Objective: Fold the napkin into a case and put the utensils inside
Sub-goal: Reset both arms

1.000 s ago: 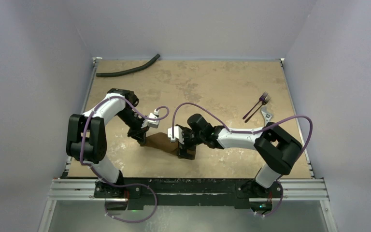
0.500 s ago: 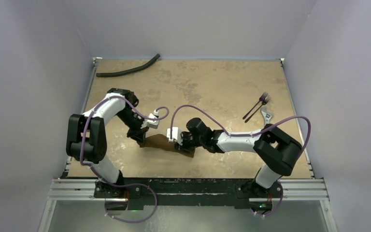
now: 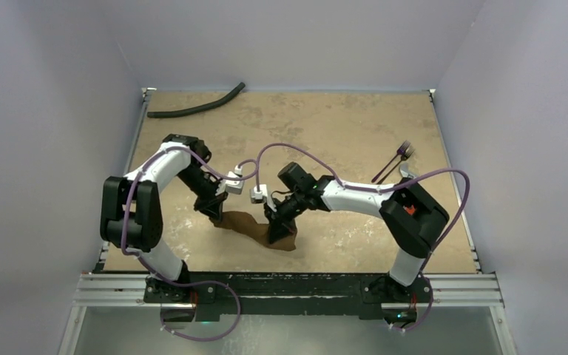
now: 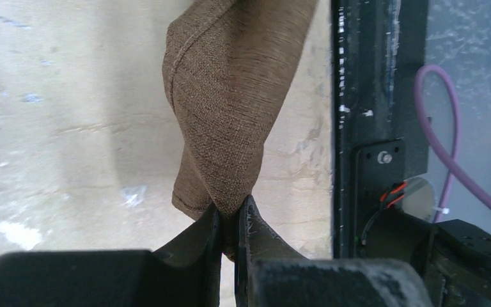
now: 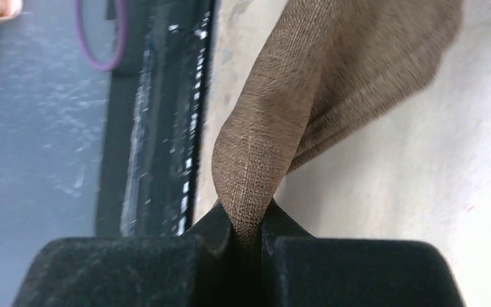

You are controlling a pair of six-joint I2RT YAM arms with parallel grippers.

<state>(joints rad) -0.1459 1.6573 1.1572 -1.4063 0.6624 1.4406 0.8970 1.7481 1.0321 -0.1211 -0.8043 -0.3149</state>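
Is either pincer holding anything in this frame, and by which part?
Both hold the napkin. The left pincer pinches a bunched tip at its left end; the right pincer pinches a gathered fold near its right end.

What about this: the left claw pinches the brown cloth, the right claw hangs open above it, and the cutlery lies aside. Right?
No: the right gripper is shut on the napkin too, as the right wrist view shows. The left gripper does pinch it, and the utensils lie aside.
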